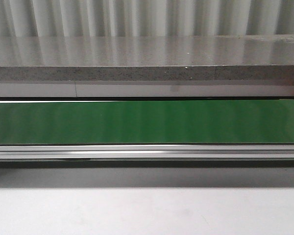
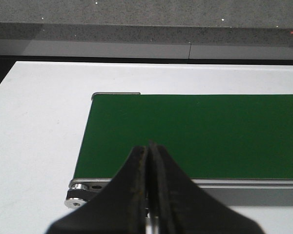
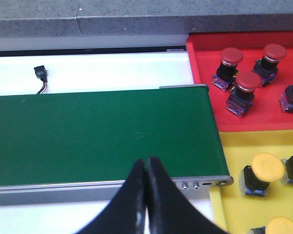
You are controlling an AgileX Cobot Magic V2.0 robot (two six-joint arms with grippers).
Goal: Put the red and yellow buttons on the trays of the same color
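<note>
Buttons already sit sorted: red buttons in the red tray and yellow buttons in the yellow tray, both trays just past the belt's end on the right arm's side. None lies on the green belt in any view. The right pincer hangs over the belt's near edge with its fingers pressed together, holding nothing; the left pincer is likewise pressed shut and bare at the opposite belt end, over the white table. Any button arriving near the trays would, I judge, fall to the right arm.
</note>
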